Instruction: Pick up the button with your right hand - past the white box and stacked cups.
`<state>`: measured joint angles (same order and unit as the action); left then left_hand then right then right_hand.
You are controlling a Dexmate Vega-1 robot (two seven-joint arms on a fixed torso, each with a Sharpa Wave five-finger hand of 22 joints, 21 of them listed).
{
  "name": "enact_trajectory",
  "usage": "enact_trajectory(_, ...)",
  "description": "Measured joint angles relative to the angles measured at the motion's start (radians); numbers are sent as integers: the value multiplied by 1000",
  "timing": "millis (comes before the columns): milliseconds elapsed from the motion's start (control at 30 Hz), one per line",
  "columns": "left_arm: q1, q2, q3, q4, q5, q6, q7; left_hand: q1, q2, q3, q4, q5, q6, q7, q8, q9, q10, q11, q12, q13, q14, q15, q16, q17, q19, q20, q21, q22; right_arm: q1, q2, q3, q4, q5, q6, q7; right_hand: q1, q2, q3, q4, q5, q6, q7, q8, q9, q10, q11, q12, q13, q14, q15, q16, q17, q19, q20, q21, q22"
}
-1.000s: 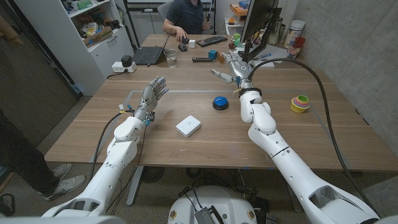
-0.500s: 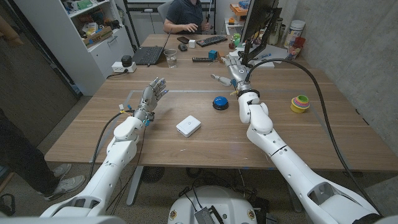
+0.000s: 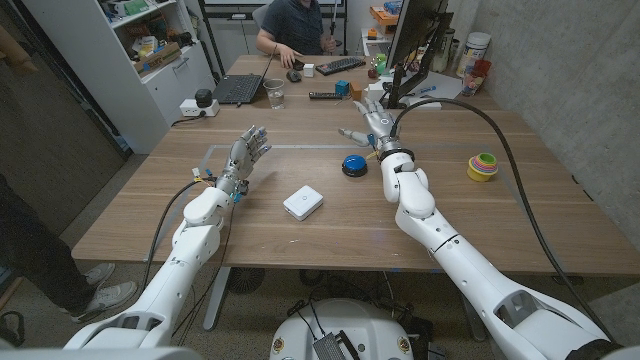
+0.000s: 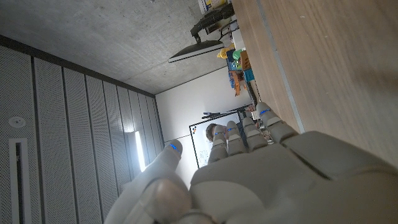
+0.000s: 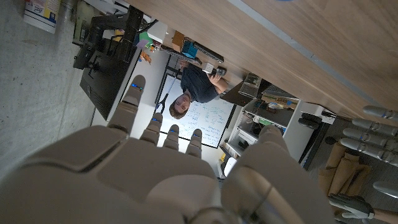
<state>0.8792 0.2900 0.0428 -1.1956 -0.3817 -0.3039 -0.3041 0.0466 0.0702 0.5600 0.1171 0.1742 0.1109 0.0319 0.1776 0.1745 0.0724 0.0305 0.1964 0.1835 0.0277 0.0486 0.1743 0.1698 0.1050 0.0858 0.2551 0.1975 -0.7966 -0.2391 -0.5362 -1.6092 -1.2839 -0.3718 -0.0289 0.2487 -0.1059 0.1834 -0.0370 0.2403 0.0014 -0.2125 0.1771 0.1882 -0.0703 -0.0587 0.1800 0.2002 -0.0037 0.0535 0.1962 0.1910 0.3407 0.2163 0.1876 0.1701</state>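
Observation:
The button (image 3: 354,165), a blue dome on a black base, sits on the wooden table (image 3: 300,245) right of centre. My right hand (image 3: 367,122) hovers just beyond it with fingers spread and holds nothing; its palm shows in the right wrist view (image 5: 155,180). The white box (image 3: 302,203) lies nearer to me, left of the button. Stacked coloured cups (image 3: 483,166) stand far to the right. My left hand (image 3: 246,152) is raised at the left with fingers apart and empty, and its palm shows in the left wrist view (image 4: 261,180).
A second table behind carries a laptop (image 3: 240,88), a glass (image 3: 275,95), a remote (image 3: 322,95) and a monitor (image 3: 415,40). A person (image 3: 295,25) sits at its far end. Another person's leg (image 3: 25,250) stands at the left edge.
My right hand has drifted nearer and lower, closing in on the button from behind. The left arm has stayed still. The seated person has shifted their arms.

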Motion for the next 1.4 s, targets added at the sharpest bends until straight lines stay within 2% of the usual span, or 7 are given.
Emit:
enact_trajectory(333, -1, -1, -1, 5, 6, 2, 1, 0, 0, 0, 0, 0, 0, 0, 0, 0, 0, 0, 0, 0, 0, 0, 0, 0, 0, 0, 0, 0, 11, -9, -24, 33, -5, -2, 11, 2, -2, -3, -3, 4, -5, -5, 0, 0, 0, 0, 0, 0, 0, 0, 0, 0, 9, -2, 4, 0)
enact_trajectory(633, -1, -2, -1, 4, 9, 3, 5, 0, 0, 0, 0, 0, 0, 0, 0, 0, 0, 0, 0, 0, 0, 0, 0, 0, 0, 0, 0, 0, 18, -18, -40, 49, -10, -3, 23, 9, -9, -4, -4, 8, -5, -5, 5, 5, 0, 0, 6, 0, 8, 0, 4, 0, 36, -4, 10, 0)
enact_trajectory(1000, 4, -3, 3, -7, 15, 6, 11, 0, 0, 0, 0, 0, 0, 0, 0, 0, 0, 0, 0, 0, 0, 0, 0, 0, 0, 0, 0, 0, 26, -28, -56, 63, -11, 1, 78, 17, 0, -8, -8, 11, -5, -5, 5, 5, -5, 5, 6, 0, 18, 0, 4, -5, 57, -4, 14, 5)
enact_trajectory(1400, 10, -3, 9, -17, 20, 9, 20, 0, 0, 0, 0, 0, 0, 0, 0, 0, 0, 0, 0, 0, 0, 0, 0, 0, 0, 0, 0, 0, 35, -43, -67, 65, -5, 17, 143, 40, 7, -12, -13, 15, -18, -4, 5, 5, -20, 5, 6, 0, 27, 2, 4, -5, 111, -7, 29, 5)
